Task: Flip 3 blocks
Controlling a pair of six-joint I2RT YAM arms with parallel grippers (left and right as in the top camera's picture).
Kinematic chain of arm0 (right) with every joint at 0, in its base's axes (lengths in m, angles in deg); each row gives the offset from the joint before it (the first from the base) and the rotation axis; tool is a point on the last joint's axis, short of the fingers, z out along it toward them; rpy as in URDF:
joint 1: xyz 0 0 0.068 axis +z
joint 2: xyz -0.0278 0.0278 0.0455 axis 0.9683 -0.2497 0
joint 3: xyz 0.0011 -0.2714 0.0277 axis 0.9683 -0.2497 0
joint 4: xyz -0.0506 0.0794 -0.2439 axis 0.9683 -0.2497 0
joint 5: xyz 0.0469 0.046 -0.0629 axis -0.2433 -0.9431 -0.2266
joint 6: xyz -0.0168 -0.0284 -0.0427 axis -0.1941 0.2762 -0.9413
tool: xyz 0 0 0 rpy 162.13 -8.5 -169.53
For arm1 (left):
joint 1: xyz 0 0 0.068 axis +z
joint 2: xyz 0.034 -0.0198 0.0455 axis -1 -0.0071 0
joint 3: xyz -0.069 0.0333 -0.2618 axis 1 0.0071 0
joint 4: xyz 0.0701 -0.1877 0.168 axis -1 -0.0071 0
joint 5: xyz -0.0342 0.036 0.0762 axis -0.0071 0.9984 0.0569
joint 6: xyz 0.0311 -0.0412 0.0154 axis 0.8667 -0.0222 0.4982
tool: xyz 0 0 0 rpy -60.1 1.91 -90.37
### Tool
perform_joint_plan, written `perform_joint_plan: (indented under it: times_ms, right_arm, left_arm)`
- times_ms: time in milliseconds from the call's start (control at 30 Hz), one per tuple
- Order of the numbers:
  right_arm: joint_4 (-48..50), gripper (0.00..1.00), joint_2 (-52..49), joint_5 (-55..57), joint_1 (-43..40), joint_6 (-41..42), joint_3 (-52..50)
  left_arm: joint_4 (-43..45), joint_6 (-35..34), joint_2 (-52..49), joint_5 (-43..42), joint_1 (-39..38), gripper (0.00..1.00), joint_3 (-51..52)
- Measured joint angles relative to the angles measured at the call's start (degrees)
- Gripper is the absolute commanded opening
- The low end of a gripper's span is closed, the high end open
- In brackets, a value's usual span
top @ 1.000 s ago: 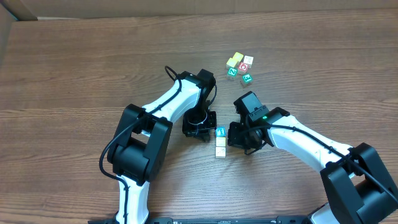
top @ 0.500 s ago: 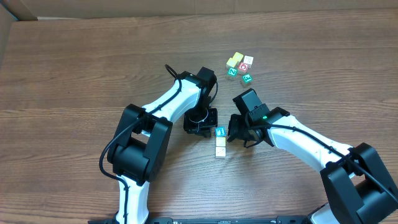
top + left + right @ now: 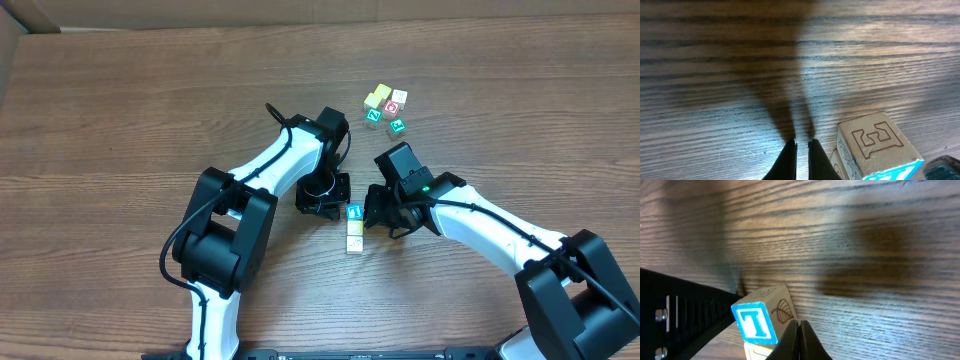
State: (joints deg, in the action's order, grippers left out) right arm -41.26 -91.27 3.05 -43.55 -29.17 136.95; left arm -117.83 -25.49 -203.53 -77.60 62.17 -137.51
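From above, we look straight down on the table (image 3: 120, 90) in the overhead view. It is far enough off to take in the left arm (image 3: 265, 165) and right arm (image 3: 480, 225), both reaching in from the near edge, and the table's far edge along the top. Our left wrist view sits very low over the wood and looks past the left gripper (image 3: 801, 147) at the bottom of its picture. The blue-faced block (image 3: 875, 145) is close at lower right. Our right wrist view is just as near and faces past the right gripper (image 3: 799, 330) toward that block from the opposite side. All three views share the block, which lies mid-table in the overhead view.
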Motion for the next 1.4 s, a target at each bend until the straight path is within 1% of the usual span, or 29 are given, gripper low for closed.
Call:
perform_joint_plan:
  times_ms: [533, 1100, 1400]
  right_arm:
    - [-0.8, 0.04, 0.0, -3.3, 0.0, 0.0, 0.0]
    - [0.3, 0.04, 0.0, -1.1, 0.1, 0.0, 0.0]
    - [0.8, 0.04, 0.0, -0.8, 1.8, 0.0, 0.0]
  left_arm:
    - [0.0, 0.0, 0.0, 0.0, 0.0, 0.04, 0.0]
    - [0.1, 0.0, 0.0, 0.0, 0.0, 0.04, 0.0]
    - [0.2, 0.0, 0.0, 0.0, 0.0, 0.04, 0.0]
